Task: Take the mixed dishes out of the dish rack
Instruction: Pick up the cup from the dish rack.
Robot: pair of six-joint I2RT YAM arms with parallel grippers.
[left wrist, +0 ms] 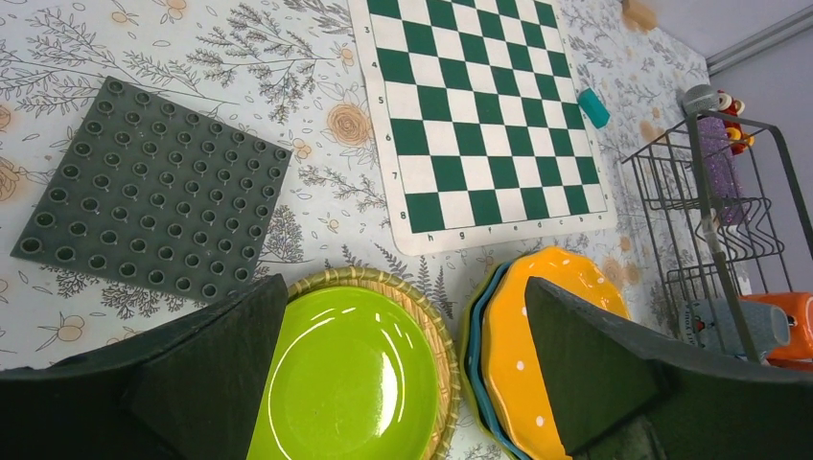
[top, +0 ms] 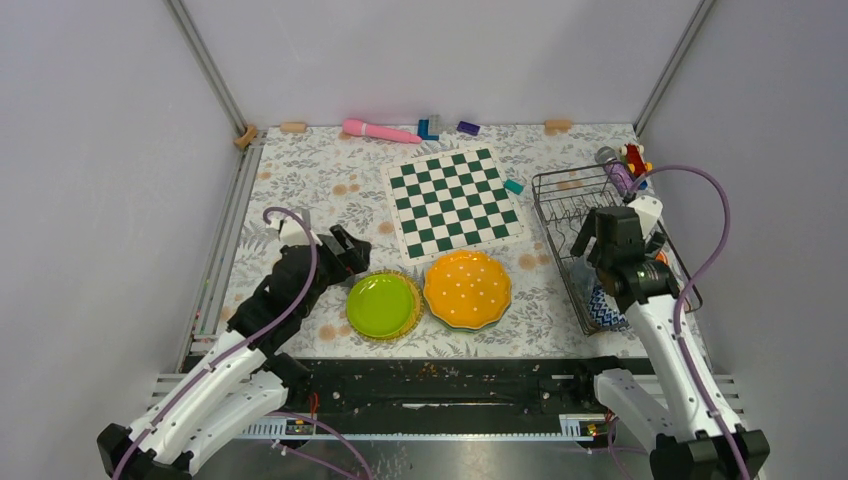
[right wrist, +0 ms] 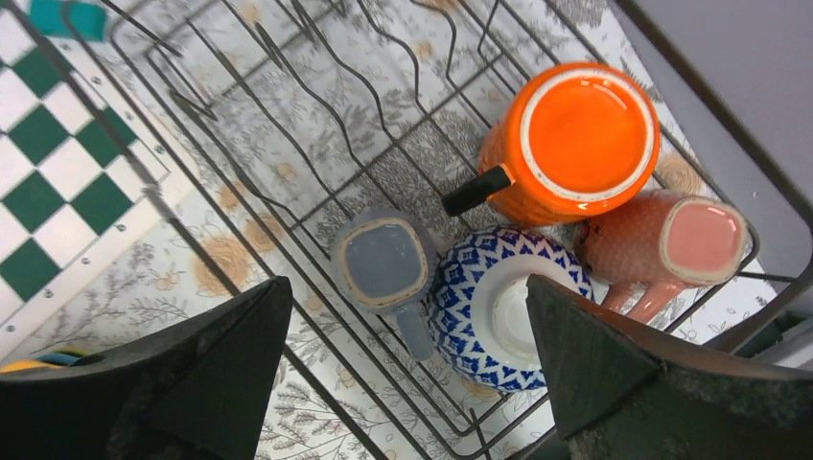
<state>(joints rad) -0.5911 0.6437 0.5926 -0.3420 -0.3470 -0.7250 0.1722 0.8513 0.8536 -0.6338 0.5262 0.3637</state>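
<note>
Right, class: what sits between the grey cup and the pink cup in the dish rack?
A blue patterned bowl; the right wrist view shows it.

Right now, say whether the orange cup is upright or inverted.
Inverted: the orange cup shows its closed base upward, inside the dish rack.

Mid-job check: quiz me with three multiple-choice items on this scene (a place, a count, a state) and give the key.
1. Where does the orange dotted plate lie?
A on the chessboard
B beside the lime-green plate
C on the grey baseplate

2. How many dishes show in the dish rack?
A one
B four
C seven

3. How is the right gripper?
A open, empty
B shut on a cup
C shut on a plate

Key:
1 B, the two plates lie side by side.
2 B, orange cup, pink cup, grey cup, blue-patterned bowl.
3 A, jaws wide above the rack, gripping nothing.
</note>
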